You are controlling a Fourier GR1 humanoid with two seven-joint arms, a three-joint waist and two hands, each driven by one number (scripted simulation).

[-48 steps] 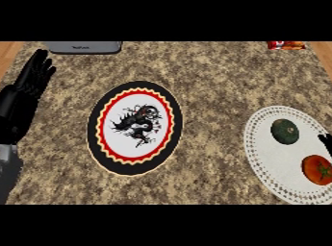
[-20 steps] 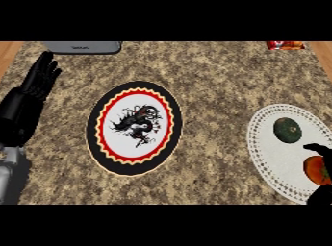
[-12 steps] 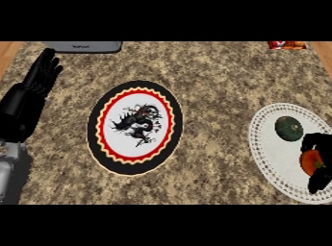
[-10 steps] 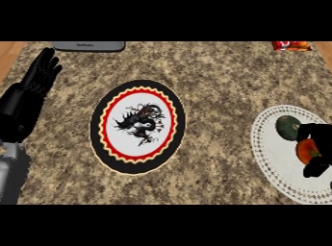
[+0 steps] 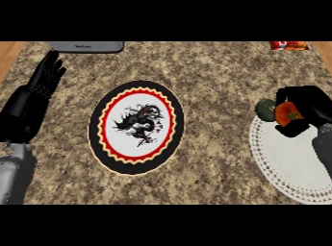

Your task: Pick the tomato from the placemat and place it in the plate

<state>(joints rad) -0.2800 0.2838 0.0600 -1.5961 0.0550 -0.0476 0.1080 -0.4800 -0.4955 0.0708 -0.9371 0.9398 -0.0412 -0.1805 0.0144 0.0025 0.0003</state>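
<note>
I am curling my right hand (image 5: pixel 312 108) around the tomato (image 5: pixel 287 112), holding it over the far edge of the white placemat (image 5: pixel 289 166), beside what is probably a dark green vegetable (image 5: pixel 268 109). The patterned plate (image 5: pixel 136 126) is lying to my left across the desk (image 5: pixel 211 72), while my left hand (image 5: pixel 33 98) is resting open

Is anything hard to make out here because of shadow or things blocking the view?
Head view: even light, no glare; the right hand curls round the tomato, hiding part of it; a dark green object beside it is too indistinct to name; the left hand shows plainly.
</note>
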